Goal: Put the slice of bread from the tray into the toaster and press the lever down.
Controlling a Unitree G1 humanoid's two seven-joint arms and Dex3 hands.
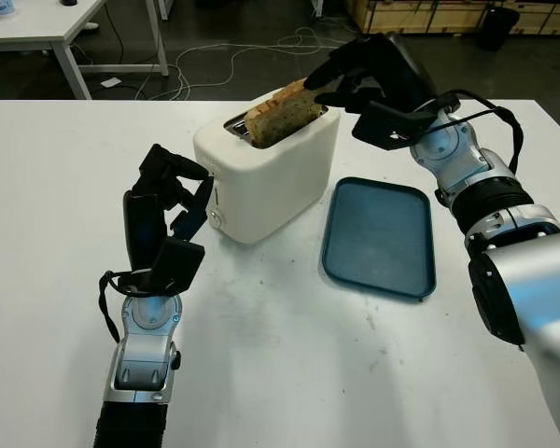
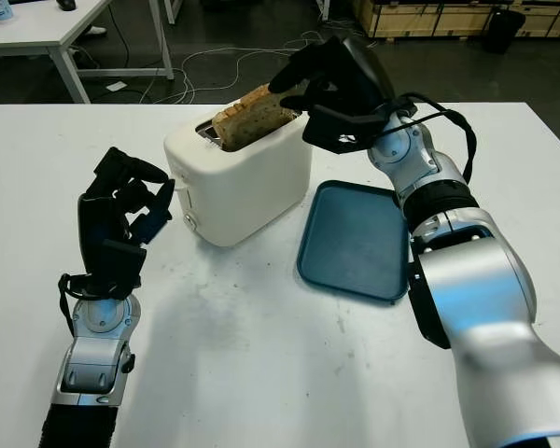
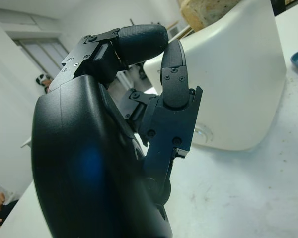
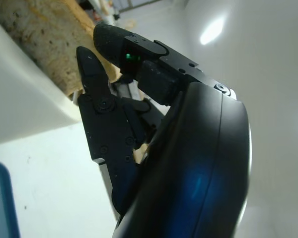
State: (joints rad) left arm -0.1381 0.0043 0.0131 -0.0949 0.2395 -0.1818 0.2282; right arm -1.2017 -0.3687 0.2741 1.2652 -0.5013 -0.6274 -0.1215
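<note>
Fingers [image 1: 331, 82] of right hand [image 1: 373, 79] pinch bread slice [image 1: 282, 114] end, steadying it half-sunk, tilted in toaster [image 1: 266, 173] slot. Left hand [image 1: 163, 210] curled, empty, beside lever side. Tray [image 1: 381, 238] bare on tabletop [image 1: 280, 355].

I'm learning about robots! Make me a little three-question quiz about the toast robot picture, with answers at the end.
1. True or false: the slice of bread still lies on the blue tray.
2. Which hand is at the bread: A) the right hand, B) the left hand?
3. Fill in: the left hand is beside the white ____, near its end.

Key
1. False. The bread leans partway in the toaster slot, sticking up, and the tray holds nothing.
2. A. The right hand's fingers are at the bread's upper end; the left hand holds nothing, fingers curled.
3. toaster
</note>
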